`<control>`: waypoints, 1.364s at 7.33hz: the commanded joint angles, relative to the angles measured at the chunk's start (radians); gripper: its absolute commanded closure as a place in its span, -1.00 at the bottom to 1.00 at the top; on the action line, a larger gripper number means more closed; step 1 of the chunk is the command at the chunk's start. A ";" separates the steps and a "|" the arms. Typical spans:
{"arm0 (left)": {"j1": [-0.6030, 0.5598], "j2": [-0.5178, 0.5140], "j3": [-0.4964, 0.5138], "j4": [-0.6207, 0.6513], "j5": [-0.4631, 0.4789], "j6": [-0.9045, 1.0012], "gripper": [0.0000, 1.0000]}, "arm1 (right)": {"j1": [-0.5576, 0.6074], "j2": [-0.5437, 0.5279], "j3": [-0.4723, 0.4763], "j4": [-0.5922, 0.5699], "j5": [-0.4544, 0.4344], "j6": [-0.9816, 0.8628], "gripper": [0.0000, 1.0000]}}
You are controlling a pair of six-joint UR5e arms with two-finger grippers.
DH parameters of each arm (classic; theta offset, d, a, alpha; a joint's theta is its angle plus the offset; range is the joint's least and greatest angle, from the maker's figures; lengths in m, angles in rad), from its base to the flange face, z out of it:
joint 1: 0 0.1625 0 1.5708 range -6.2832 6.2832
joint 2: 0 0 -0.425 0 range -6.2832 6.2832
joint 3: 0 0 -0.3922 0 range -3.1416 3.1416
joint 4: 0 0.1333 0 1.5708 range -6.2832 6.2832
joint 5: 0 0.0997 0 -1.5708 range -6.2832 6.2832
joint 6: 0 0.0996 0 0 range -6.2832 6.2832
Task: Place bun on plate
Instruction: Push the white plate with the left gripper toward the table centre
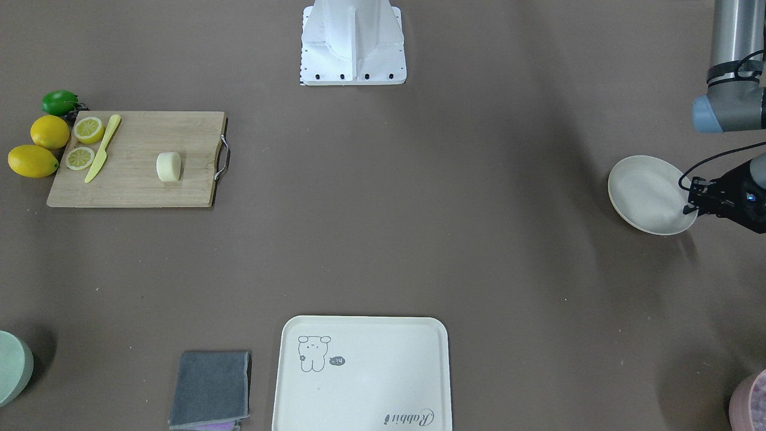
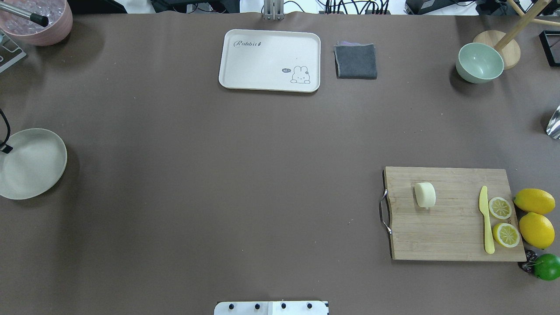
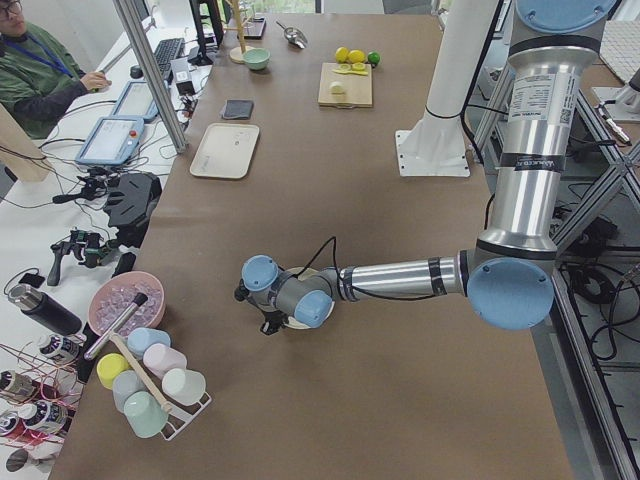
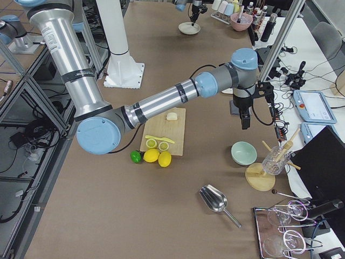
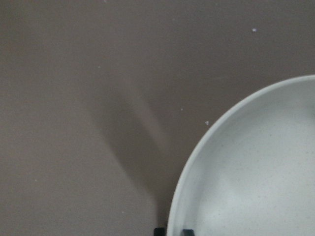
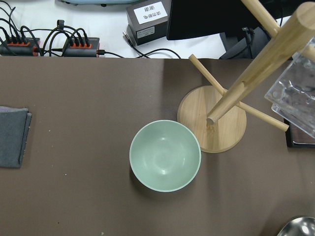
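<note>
The bun (image 2: 425, 194), a small pale cream block, lies alone on the left part of a wooden cutting board (image 2: 450, 227), also seen as the bun (image 1: 168, 166). The plate (image 2: 30, 162) is far across the table at its left end. My left gripper (image 1: 689, 200) is at the plate's (image 1: 649, 194) rim. In the left wrist view the two fingertips (image 5: 159, 231) stand close together, one on each side of the plate's rim (image 5: 197, 162), shut on it. My right gripper (image 4: 245, 121) hangs over the table near the green bowl; it is open.
On the board lie a yellow knife (image 2: 486, 221) and two lemon halves (image 2: 500, 208); whole lemons (image 2: 534, 201) and a lime (image 2: 547, 267) sit beside it. A cream tray (image 2: 269, 60), grey cloth (image 2: 355, 61), green bowl (image 2: 479, 63), wooden stand (image 6: 216, 118) and pink bowl (image 2: 39, 22) line the far edge.
</note>
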 commanded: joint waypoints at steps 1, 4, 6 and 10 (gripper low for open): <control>-0.085 -0.081 -0.017 0.051 -0.099 -0.018 1.00 | -0.002 0.004 -0.002 0.000 0.006 0.011 -1.00; -0.114 -0.167 -0.063 0.059 -0.163 -0.188 1.00 | -0.023 0.001 -0.011 -0.002 0.015 0.049 -1.00; -0.091 -0.218 -0.166 0.048 -0.178 -0.439 1.00 | -0.029 0.001 -0.013 -0.002 0.015 0.049 -1.00; 0.252 -0.409 -0.297 0.009 0.103 -0.908 1.00 | -0.034 -0.003 -0.021 -0.003 0.017 0.051 -1.00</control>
